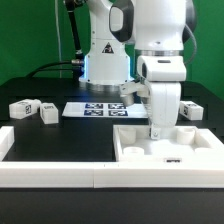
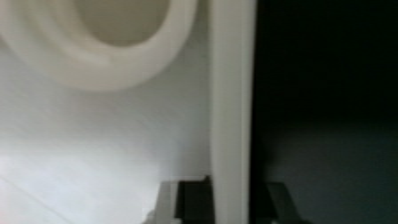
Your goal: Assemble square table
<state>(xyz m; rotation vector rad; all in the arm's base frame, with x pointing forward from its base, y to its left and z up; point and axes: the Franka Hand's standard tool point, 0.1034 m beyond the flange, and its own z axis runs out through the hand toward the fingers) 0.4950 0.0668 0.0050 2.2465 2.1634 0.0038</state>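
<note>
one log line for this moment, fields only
gripper: lowered, straddling table top rim | grip: unclear | legs: loose on the mat, none fitted

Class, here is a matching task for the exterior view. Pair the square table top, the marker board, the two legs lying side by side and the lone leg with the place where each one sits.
Things:
1. square table top
2. marker board
3. two legs side by side
4. lone leg

Places:
A. at the exterior view's left
B. in the middle, in front of the robot base
C. at the exterior view's right, behind the top
D. nearest the camera, with the gripper lowered into it

Pairs: 1-D, 2-B, 3-A, 4-C.
</note>
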